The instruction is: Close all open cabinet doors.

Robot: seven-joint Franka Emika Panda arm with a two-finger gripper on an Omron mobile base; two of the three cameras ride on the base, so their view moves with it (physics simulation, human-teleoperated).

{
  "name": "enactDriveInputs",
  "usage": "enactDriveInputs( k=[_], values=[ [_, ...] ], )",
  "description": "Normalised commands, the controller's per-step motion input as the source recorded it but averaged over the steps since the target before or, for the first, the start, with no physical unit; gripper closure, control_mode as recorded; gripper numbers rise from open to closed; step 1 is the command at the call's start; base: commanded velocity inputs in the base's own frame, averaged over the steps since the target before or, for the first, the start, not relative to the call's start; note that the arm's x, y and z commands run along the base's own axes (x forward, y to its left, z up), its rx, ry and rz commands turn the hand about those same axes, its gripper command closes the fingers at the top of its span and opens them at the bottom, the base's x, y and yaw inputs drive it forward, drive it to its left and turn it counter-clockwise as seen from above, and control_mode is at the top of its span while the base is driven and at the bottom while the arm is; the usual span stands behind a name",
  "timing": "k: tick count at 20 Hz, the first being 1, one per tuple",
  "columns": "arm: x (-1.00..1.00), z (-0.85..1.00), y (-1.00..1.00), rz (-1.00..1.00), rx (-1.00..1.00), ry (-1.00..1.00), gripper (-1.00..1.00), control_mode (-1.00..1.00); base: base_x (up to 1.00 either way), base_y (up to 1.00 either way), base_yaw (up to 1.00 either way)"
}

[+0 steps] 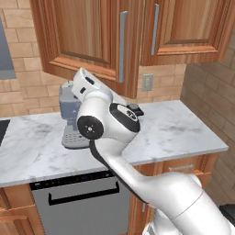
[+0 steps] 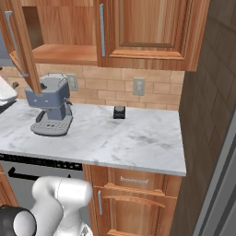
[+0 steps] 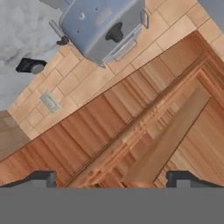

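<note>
Of the upper cabinet doors, the left one (image 1: 87, 32) stands swung out over the counter, its silver bar handle (image 1: 123, 46) facing the room. From the right base view this open door (image 2: 20, 50) is edge-on, and a bare shelf (image 2: 64, 53) shows behind it. The right upper door (image 2: 147, 27) sits flush and closed. My gripper (image 3: 113, 181) is open, nothing between its dark fingertips (image 3: 43, 178). It points up at the reddish-brown wood of the open door's lower end (image 3: 175, 131). My white hand (image 1: 85, 82) is just below that door.
A grey-blue coffee machine (image 2: 50, 110) stands on the marble counter (image 2: 138, 138) right under the open cabinet. A small black object (image 2: 119, 112) sits by the tiled back wall. Below are the grey dishwasher front (image 1: 82, 206) and a closed lower cabinet door (image 2: 133, 207). A dark wall stands on the right.
</note>
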Motion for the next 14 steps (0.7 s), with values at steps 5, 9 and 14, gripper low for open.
enactDriveInputs(
  k=[5, 9, 14],
  values=[
    [0.78, 0.18, 0.01, -0.06, 0.00, 0.00, -1.00, -1.00, 0.00, 0.00, 0.00],
    [0.74, 0.10, 0.00, -0.03, 0.00, 0.00, -1.00, -1.00, 0.00, 0.00, 0.00],
    [0.75, 0.02, 0.00, -0.02, 0.00, 0.00, -1.00, -1.00, 0.00, 0.00, 0.00]
  ],
)
